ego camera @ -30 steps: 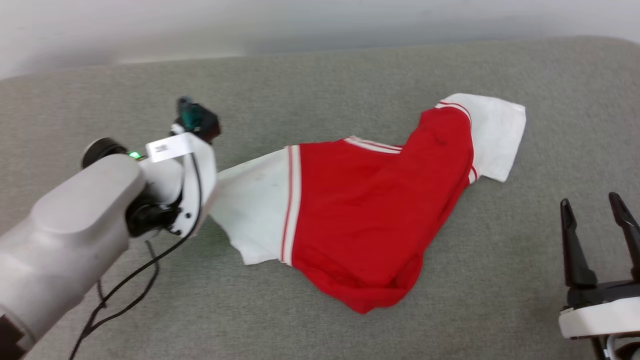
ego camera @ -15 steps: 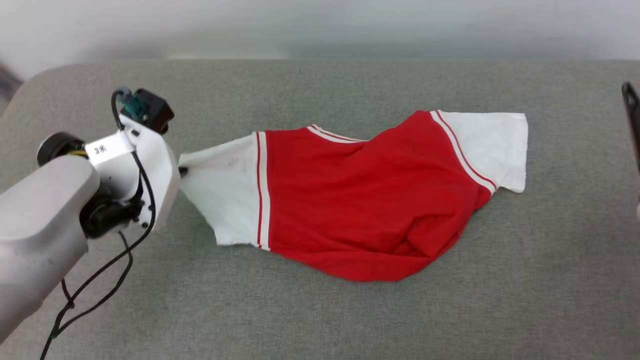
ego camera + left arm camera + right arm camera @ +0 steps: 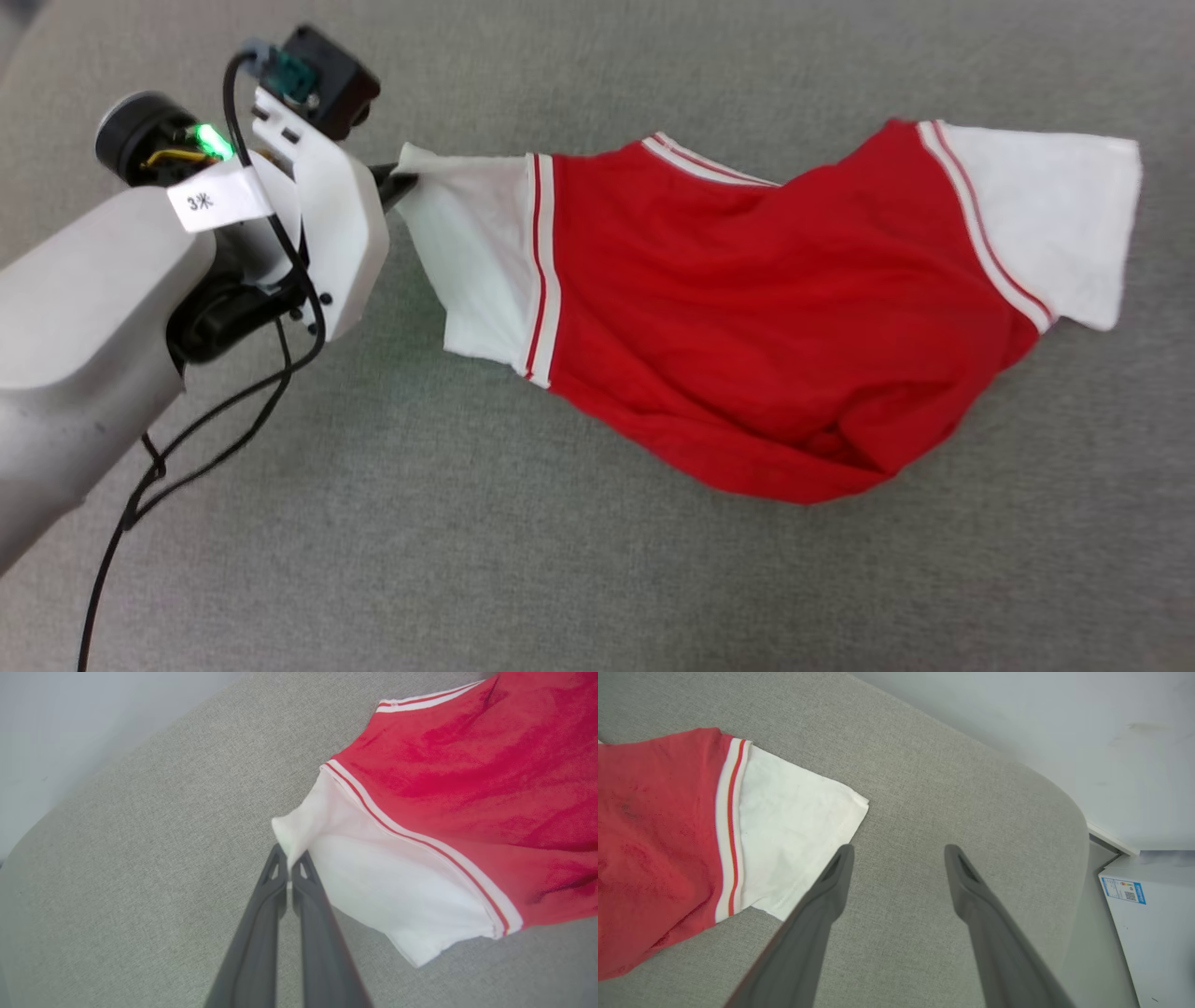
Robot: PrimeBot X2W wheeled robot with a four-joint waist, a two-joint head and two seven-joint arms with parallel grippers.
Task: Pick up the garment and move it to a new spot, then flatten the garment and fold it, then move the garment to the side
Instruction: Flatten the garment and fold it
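Left hand (image 3: 289,856) pinched shut on the white sleeve corner of the garment (image 3: 766,308), which lies rumpled across the grey fabric tabletop (image 3: 560,560). My right hand (image 3: 899,851) hangs open near the other sleeve.

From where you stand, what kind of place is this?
Probably an indoor room, perhaps a test space: a wide grey fabric-covered surface, a plain pale wall behind it, and a white labelled box beside it.
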